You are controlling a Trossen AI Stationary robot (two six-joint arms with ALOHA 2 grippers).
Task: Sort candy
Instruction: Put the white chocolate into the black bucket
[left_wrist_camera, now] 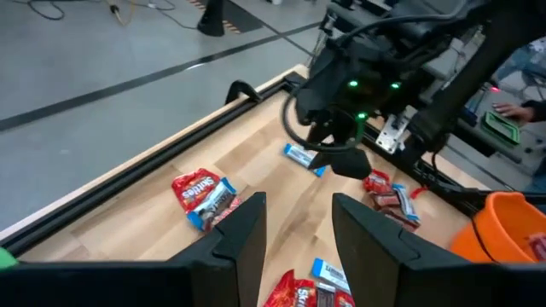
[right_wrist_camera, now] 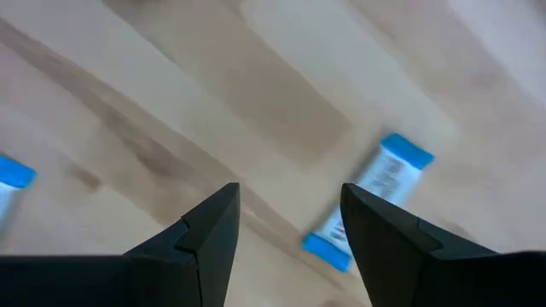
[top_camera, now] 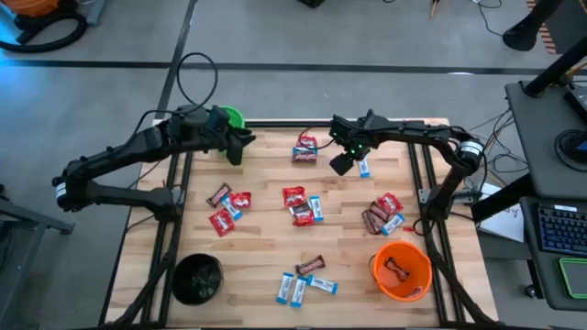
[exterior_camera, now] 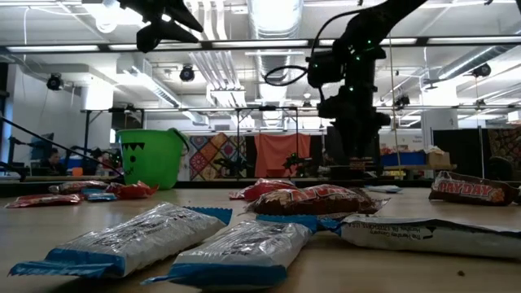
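One blue-and-white packet (right_wrist_camera: 372, 199) lies far right of table ctr, just beside right gripper (right_wrist_camera: 286, 243), whose fingers stand apart, nothing btwn. Suggest: shift to centre it, square fingers across narrow width, descend to wood, then close. Left gripper (left_wrist_camera: 294, 234) parted, empty, by green bucket (top_camera: 232, 116).

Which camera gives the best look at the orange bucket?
The high view: the whole orange bucket shows from above, with one brown bar inside. The left wrist view catches only part of it at the edge; the low and right wrist views don't show it.
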